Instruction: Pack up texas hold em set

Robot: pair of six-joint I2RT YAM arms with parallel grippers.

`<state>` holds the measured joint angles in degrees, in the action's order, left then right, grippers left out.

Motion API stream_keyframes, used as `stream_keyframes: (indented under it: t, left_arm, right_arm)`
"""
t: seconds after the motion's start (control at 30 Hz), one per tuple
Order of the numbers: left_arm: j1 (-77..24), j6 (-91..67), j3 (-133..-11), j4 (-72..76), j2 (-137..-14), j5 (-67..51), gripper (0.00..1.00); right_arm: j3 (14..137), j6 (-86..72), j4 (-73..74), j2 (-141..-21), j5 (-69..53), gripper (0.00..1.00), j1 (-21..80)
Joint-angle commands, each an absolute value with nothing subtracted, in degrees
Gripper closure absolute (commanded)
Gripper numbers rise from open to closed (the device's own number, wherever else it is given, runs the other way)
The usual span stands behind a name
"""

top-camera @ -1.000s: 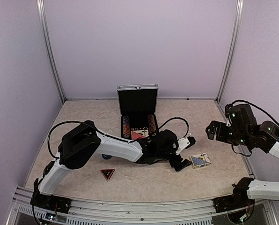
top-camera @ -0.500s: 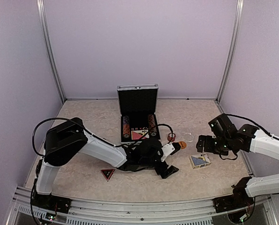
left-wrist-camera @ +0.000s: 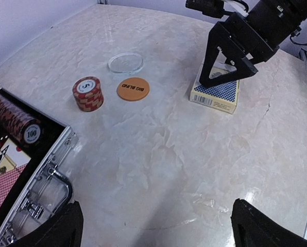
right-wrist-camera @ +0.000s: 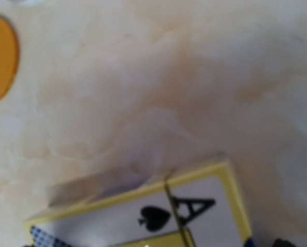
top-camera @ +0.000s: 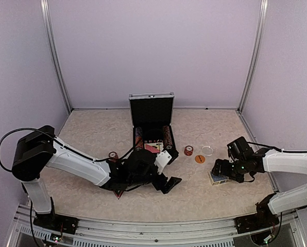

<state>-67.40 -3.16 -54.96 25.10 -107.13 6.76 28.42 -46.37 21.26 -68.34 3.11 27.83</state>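
The silver case [top-camera: 151,96] stands open, its lid upright, with two chip rows [top-camera: 138,138] and a red deck [top-camera: 152,148] inside. Its rim [left-wrist-camera: 49,165] shows in the left wrist view. My left gripper [top-camera: 172,168] is open and empty, low over the table just in front of the case. A blue deck [top-camera: 219,178] lies flat at the right. My right gripper [top-camera: 221,170] is open, its fingers spread right over the blue deck [left-wrist-camera: 215,96]. A small chip stack [left-wrist-camera: 87,93], an orange button [left-wrist-camera: 133,88] and a clear disc [left-wrist-camera: 125,62] lie between. The red triangle [top-camera: 118,193] is partly hidden under my left arm.
Another small chip stack [top-camera: 113,155] sits left of the case beside my left arm. The case handle [left-wrist-camera: 59,186] sticks out toward my left gripper. Purple walls with metal posts close the table at the back and sides.
My left arm has drawn back to the left, away from the blue deck, uncovering the chip stack and buttons. My right arm has come down onto the blue deck.
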Motion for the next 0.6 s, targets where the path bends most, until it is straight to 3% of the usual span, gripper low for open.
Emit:
stream_keyframes:
  t: [0.0,0.57]
  left_arm:
    - [-67.94,-5.39,-50.52,25.22,-101.51,12.09,0.01]
    - [-64.89,-3.5,-49.27,22.24,-98.39,14.25,0.01]
  right_arm:
    - [28.02,-44.79,14.05,-70.32,-3.13,0.0,27.31]
    - [33.73,-40.75,14.98,-75.76,0.29,0.0,31.54]
